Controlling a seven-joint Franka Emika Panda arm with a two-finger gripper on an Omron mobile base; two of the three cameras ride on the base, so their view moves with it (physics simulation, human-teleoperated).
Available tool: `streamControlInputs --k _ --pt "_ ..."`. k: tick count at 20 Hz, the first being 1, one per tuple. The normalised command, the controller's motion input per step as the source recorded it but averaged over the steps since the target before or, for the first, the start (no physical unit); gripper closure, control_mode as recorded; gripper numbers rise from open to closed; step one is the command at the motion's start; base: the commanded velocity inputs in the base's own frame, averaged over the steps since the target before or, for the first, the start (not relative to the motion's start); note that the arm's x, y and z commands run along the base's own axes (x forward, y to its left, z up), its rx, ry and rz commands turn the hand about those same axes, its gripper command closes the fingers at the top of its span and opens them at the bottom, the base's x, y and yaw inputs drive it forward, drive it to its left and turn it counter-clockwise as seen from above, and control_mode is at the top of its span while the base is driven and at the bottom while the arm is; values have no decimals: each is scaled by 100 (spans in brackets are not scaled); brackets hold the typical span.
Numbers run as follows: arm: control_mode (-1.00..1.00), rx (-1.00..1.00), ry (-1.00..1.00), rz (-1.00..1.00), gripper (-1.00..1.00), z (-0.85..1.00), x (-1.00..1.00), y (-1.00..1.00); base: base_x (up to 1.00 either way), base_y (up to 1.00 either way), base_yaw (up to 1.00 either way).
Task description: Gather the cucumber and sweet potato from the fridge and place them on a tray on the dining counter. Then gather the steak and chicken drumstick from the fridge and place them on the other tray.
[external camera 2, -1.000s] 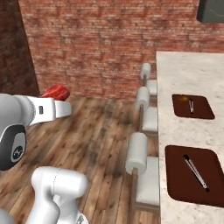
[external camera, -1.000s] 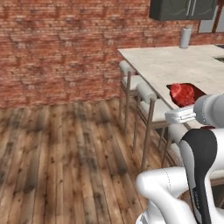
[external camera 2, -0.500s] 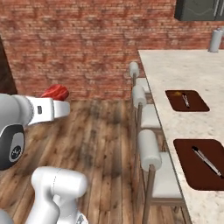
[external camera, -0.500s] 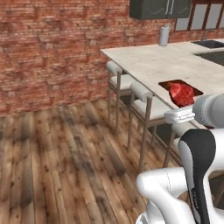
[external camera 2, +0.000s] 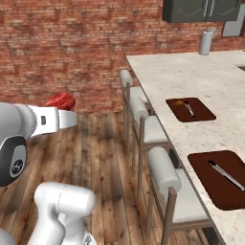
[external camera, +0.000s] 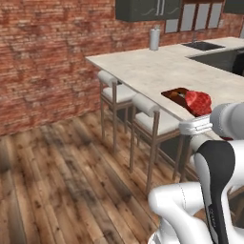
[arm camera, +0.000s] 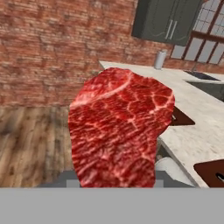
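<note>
Red brick wall [external camera 2: 72, 43], wood floor [external camera: 52, 181], pale counter [external camera 2: 191, 76], stools [external camera 2: 165, 177].

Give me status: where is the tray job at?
Done: nothing visibly food; each tray holds something thin I can't identify. In hand: steak gripped in the jaws, carried beside the counter. Left: steak onto a tray; drumstick not seen.

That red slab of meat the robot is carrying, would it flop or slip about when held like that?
The steak probably stays fairly stiff: it stands up from the gripper without drooping. Its glossy, marbled surface suggests it may be slippery. It looks thick and wide, so likely heavy for its size; held only at its lower edge, it might tip.
</note>
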Motion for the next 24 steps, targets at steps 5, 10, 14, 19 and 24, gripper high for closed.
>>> streamControlInputs --k 5,10,14,19,24 --pt "100 0 0 0 100 0 0 0 44 48 -33" --pt "100 0 0 0 100 0 0 0 42 54 -34" --pt "100 0 0 0 100 0 0 0 38 47 -33" --pt "100 0 0 0 100 0 0 0 34 45 -33" --pt "100 0 0 0 100 0 0 0 24 49 -31"
